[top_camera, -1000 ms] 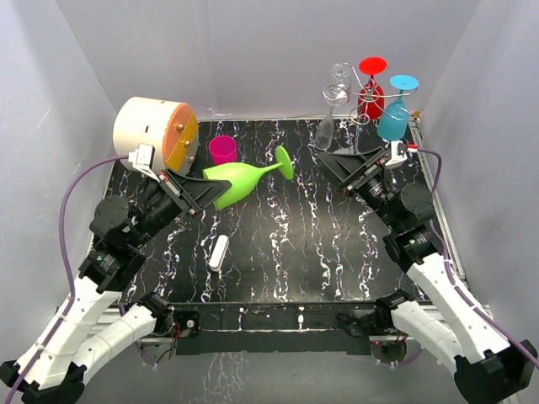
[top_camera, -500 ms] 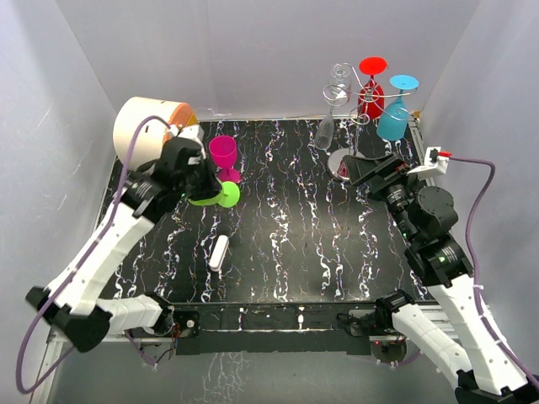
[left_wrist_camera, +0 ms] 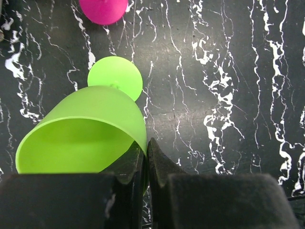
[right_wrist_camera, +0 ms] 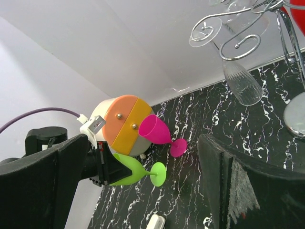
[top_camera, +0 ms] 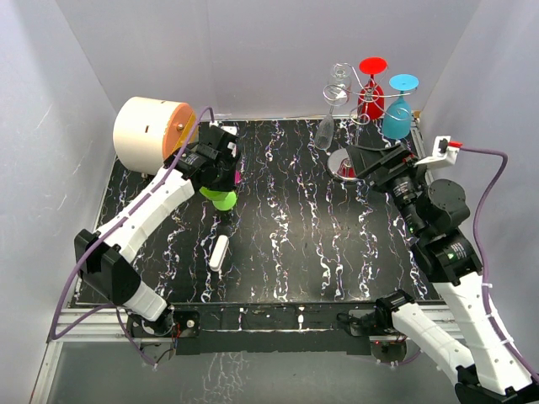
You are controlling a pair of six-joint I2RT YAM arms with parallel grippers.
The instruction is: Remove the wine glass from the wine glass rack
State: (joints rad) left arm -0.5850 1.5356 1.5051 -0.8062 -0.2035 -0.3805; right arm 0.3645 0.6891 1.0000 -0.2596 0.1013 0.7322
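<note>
The silver wine glass rack (top_camera: 360, 93) stands at the back right on its round shiny base (top_camera: 342, 165). A clear wine glass (top_camera: 327, 130), a red one (top_camera: 370, 99) and a blue one (top_camera: 396, 119) hang upside down from its scroll arms (right_wrist_camera: 238, 29). My right gripper (top_camera: 364, 160) is open and empty high above the table, in front of the rack. My left gripper (left_wrist_camera: 147, 151) is shut on the rim of a green wine glass (left_wrist_camera: 86, 128), holding it upright with its foot (top_camera: 223, 199) low over the table. A pink glass (right_wrist_camera: 157, 131) stands next to it.
A cream drum (top_camera: 152, 130) with an orange and yellow face sits at the back left, close behind the left gripper. A small white cylinder (top_camera: 219, 252) lies on the black marbled table (top_camera: 295, 244). White walls close in the back and sides.
The left arm has stretched forward and turned the green glass from lying sideways to upright beside the pink one. The right gripper has shifted right and back, no longer hiding the rack base from above.
</note>
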